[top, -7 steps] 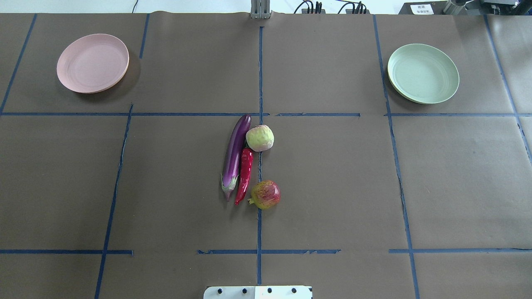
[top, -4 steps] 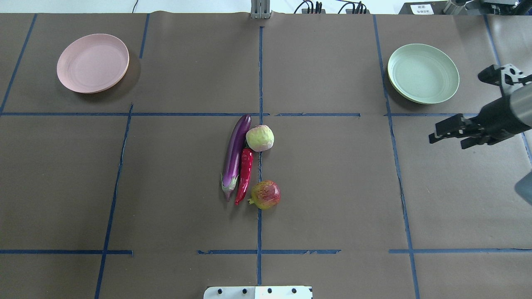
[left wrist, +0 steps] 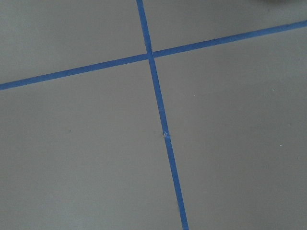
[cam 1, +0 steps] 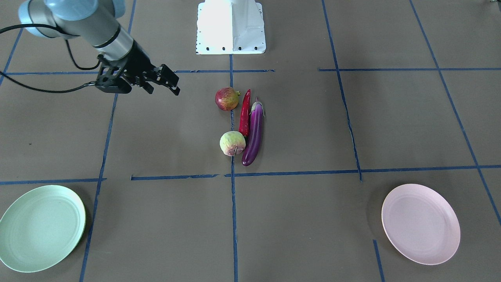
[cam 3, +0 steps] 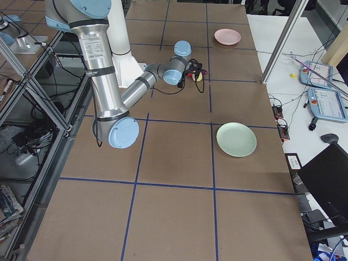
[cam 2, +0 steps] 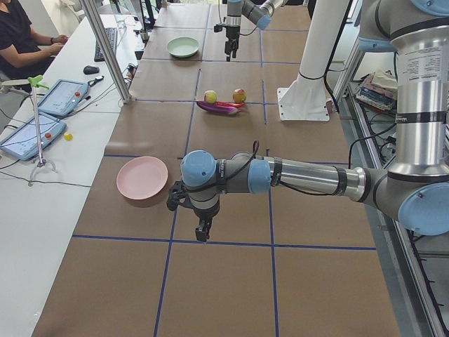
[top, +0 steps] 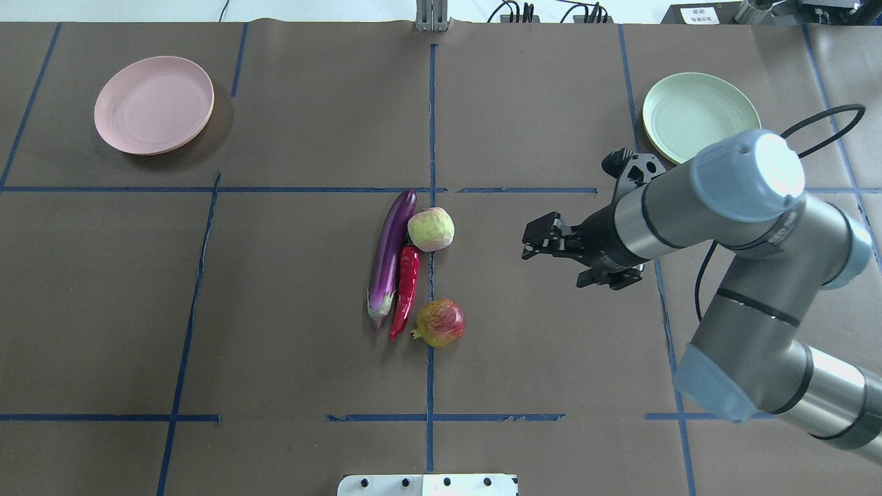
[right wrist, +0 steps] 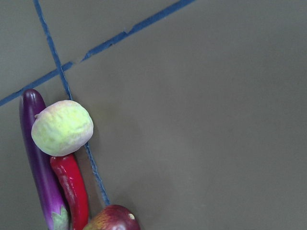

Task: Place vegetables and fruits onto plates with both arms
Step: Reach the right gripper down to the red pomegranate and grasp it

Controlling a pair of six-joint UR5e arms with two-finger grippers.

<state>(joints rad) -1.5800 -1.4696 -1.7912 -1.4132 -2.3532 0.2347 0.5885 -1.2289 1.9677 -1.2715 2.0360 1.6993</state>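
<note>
The purple eggplant point(top: 391, 258), red chili point(top: 406, 289), pale yellow-green fruit point(top: 431, 229) and pomegranate point(top: 441, 322) lie clustered at the table's centre. They also show in the right wrist view: fruit point(right wrist: 62, 127), eggplant point(right wrist: 36, 163), chili point(right wrist: 72, 187), pomegranate point(right wrist: 112, 219). The pink plate point(top: 154, 105) is far left and the mint green plate point(top: 682, 114) far right, both bare. My right gripper point(top: 551, 267) is open and empty, hovering right of the fruit; it also shows in the front view point(cam 1: 164, 92). My left gripper point(cam 2: 202, 230) shows only in the left side view, near the pink plate point(cam 2: 142, 177); I cannot tell whether it is open.
The white base block point(top: 427, 484) stands at the near edge. Blue tape lines point(left wrist: 158, 105) grid the brown table cover. My right arm point(top: 744, 207) overlaps the green plate's near rim. An operator and tablets point(cam 2: 42, 105) are at a side table.
My right arm came in from the right edge and swept left toward the central produce, gripper open. Produce and plates have not moved.
</note>
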